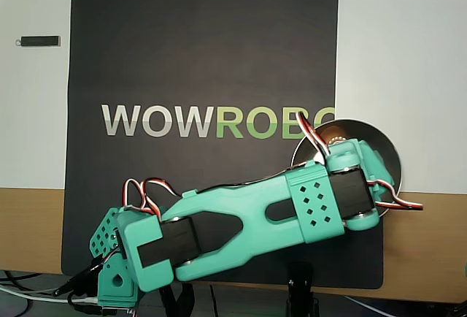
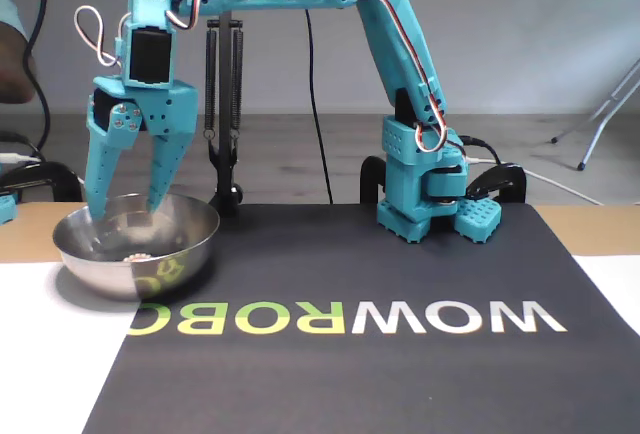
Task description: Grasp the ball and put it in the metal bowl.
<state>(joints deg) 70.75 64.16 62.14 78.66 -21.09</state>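
The metal bowl (image 2: 100, 272) stands at the left end of the black mat in the fixed view. In the overhead view its rim (image 1: 383, 142) shows at the right, half covered by the arm. The small peach ball (image 1: 337, 140) lies inside the bowl; in the fixed view it (image 2: 137, 256) peeks just over the near rim. My teal gripper (image 2: 127, 209) hangs straight above the bowl, open and empty, its fingertips (image 2: 97, 209) dipped just inside the rim, apart from the ball. In the overhead view the wrist hides the fingers.
A black mat (image 1: 204, 54) printed WOWROBO covers the table's middle. The arm's base (image 2: 425, 189) stands at the mat's back edge. A black clamp stand (image 2: 225, 104) rises behind the bowl. A small black stick (image 1: 40, 41) lies on the white surface.
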